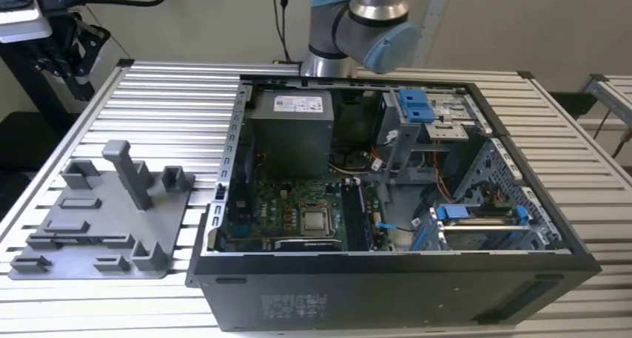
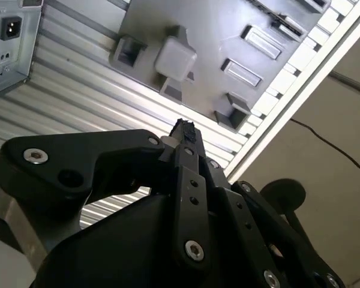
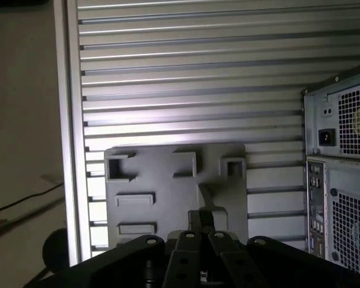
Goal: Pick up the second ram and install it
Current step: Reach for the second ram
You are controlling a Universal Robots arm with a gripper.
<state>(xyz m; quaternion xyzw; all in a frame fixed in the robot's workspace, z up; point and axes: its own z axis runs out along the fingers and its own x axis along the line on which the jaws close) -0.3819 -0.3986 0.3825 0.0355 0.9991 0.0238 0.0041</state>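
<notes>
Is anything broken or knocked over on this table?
Nothing looks broken or knocked over. The grey fixture plate lies flat on the slatted table with its pegs upright. The open computer case beside it sits squarely, and no loose parts are spilled around it.

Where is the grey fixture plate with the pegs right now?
The grey fixture plate lies flat on the slatted table at the exterior view's left, just beside the open computer case.
</notes>
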